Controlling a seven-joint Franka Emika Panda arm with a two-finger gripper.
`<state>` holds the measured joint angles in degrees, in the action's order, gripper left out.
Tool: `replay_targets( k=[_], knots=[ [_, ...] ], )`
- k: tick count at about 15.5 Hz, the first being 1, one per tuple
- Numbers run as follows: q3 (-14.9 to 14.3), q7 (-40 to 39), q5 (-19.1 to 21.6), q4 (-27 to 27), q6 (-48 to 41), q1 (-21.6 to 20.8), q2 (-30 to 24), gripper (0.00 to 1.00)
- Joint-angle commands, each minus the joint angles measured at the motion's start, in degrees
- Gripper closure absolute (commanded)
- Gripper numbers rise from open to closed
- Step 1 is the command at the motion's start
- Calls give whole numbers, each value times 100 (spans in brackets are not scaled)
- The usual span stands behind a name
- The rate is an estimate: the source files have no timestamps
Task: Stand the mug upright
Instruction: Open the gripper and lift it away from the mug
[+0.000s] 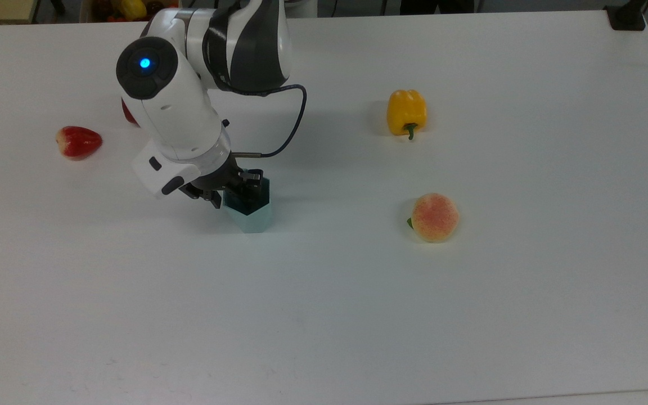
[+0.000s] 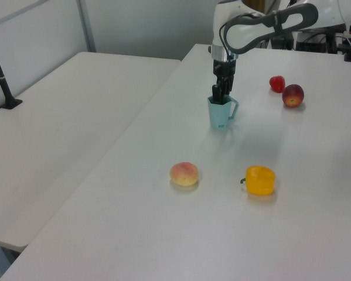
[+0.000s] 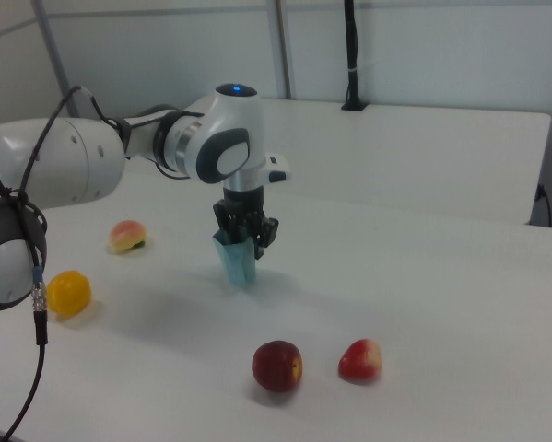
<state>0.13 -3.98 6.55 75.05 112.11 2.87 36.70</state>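
The jaws are letting go of the rim of the mug, standing upright on the table

White table is carrying four fruits. Yellow bell pepper is lying toward the far edge in the top view, stem facing the near edge. Peach is sitting nearer mid-table, well apart from it. Red wax apple is lying by the top view's left edge; red apple is sitting just beside it.
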Motion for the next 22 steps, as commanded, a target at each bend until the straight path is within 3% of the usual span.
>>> replay_targets(
  k=[1, 3, 5, 6, 9, 12, 17, 22],
  knots=[
    [-4, -60, 118, 1, -355, -23, -540, 24],
    [-21, 124, 127, 19, -531, -14, -882, 10],
    [-21, 335, 66, 36, -768, -32, -1277, 9],
    [-21, 458, 48, 71, -1039, -49, -1497, 0],
    [-4, 932, 48, 98, -2023, -58, -2077, 0],
    [-4, 1153, 22, 299, -2728, -322, -2851, 0],
    [-21, 1276, 31, 1099, -2721, -620, -3730, 0],
    [-153, 1180, -223, 1468, -2204, -884, -3890, 0]
  ],
)
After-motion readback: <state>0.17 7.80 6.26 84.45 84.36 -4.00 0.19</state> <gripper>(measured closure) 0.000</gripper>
